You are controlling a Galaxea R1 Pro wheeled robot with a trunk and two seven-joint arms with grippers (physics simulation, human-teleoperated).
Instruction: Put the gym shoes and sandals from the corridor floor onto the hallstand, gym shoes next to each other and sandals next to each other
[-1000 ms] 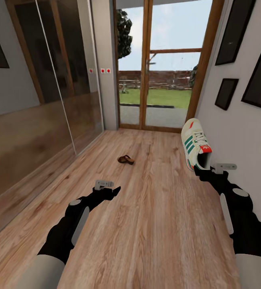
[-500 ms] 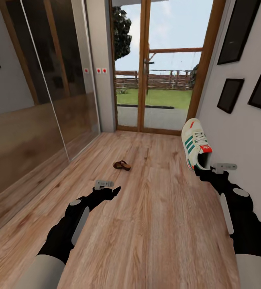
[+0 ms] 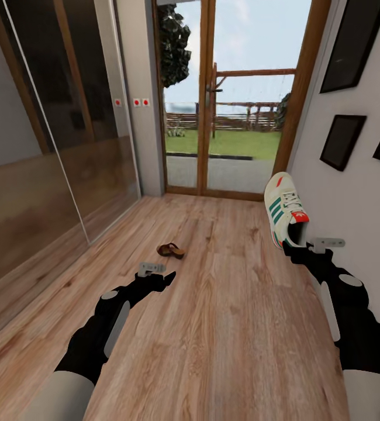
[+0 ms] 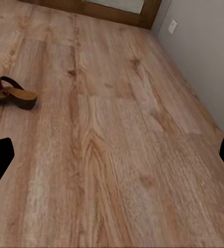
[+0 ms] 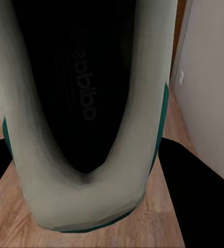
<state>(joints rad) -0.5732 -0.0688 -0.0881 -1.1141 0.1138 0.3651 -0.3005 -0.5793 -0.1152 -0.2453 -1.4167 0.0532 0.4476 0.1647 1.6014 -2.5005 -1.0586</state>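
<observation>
The right end effector grips a gym shoe by its heel, carrying it toe-up at the right of the corridor, close beside the white wall; held by the heel rim, the shoe stands clear of the corridor floor, probably so it can travel without dragging. In the right wrist view the fingers clamp either side of the shoe's heel opening, its dark insole facing the camera. The left end effector hangs low over the planks with nothing in it, its fingertips spread wide at the two edges of the left wrist view, seemingly kept ready for a pick. One sandal lies on the floor ahead, further off and slightly left of centre, also seen in the left wrist view. A glazed wooden door closes the far end. By my judgement the carry is under way, with this sandal still to collect.
</observation>
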